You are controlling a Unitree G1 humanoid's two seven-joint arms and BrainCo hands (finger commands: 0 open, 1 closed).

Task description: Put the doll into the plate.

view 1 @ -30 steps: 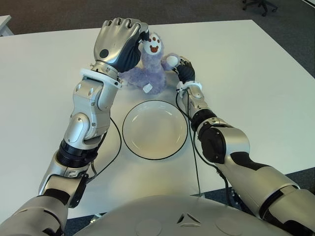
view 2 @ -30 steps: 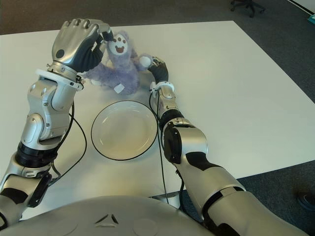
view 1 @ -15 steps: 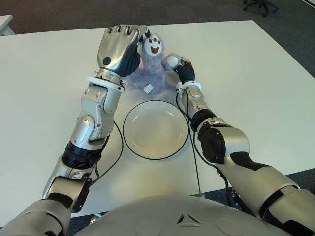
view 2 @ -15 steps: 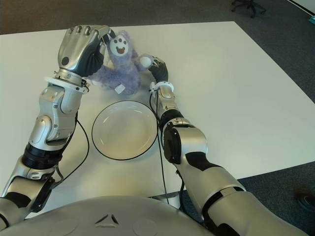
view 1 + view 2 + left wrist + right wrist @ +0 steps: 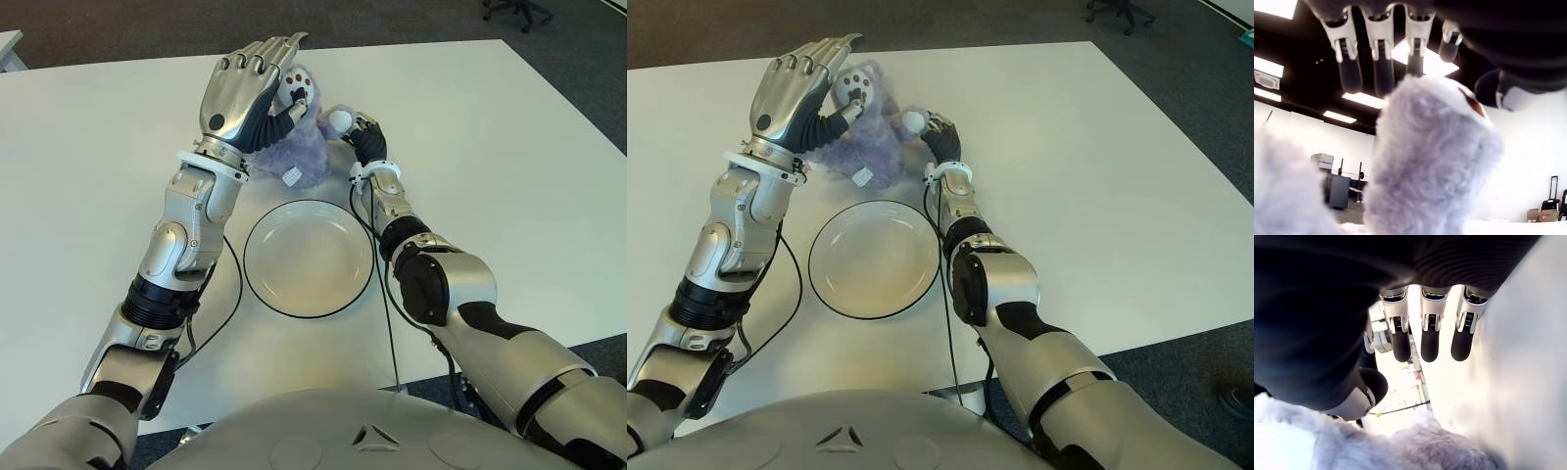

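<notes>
Left hand (image 5: pixel 245 93) open at doll (image 5: pixel 299 147); wrist view shows thumb touching.

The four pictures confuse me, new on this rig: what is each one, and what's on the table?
Two views come from the humanoid's head, looking down at a white table. The other two sit on its wrists, looking along the fingers. A purple doll lies beyond an empty plate. The left hand is at the doll's foot, fingers open, thumb against the sole; its wrist view shows the foot under extended fingers, not clamped. The right hand is beside the doll's white paw, fingers open, holding nothing.
</notes>
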